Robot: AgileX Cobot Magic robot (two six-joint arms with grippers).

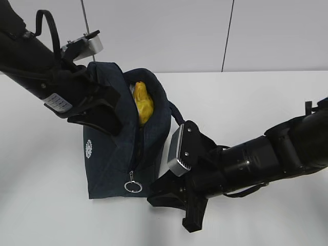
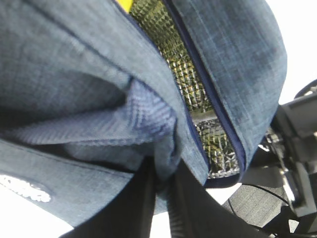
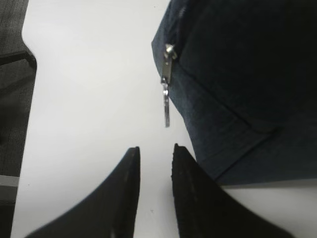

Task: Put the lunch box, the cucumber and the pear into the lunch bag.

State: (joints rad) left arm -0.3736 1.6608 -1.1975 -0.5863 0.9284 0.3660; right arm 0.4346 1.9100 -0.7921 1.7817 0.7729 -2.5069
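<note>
Left gripper [image 2: 161,198]: jaws pinched shut on a fold of the lunch bag's [image 1: 110,159] navy fabric near the top edge, holding the mouth open. Cloth bunches between the fingers; it is soft and limp, so the bag will sag wherever it is not held. Best hold is a gathered fold or a handle, not a flat panel.

Lunch bag stands on the white bench [image 1: 256,97], left of centre, zipper open down its front. Silver foil lining [image 2: 190,84] shows inside the opening.

Pear [image 1: 142,102]: yellow, sitting in the bag's mouth, upper part visible. Looks firm but bruisable; a hold around the wide body would suit it.

Metal ring pull [image 1: 133,187] hangs at the zipper's lower end, small and hard, free to swing.

Right gripper [image 3: 154,163]: low over the bench just beside the bag's lower corner, jaws slightly apart, nothing between them, pointed toward the ring pull.

Count: one bag, one pear, one ring pull, two grippers. No lunch box or cucumber visible; possibly already down inside the bag, cannot confirm.
</note>
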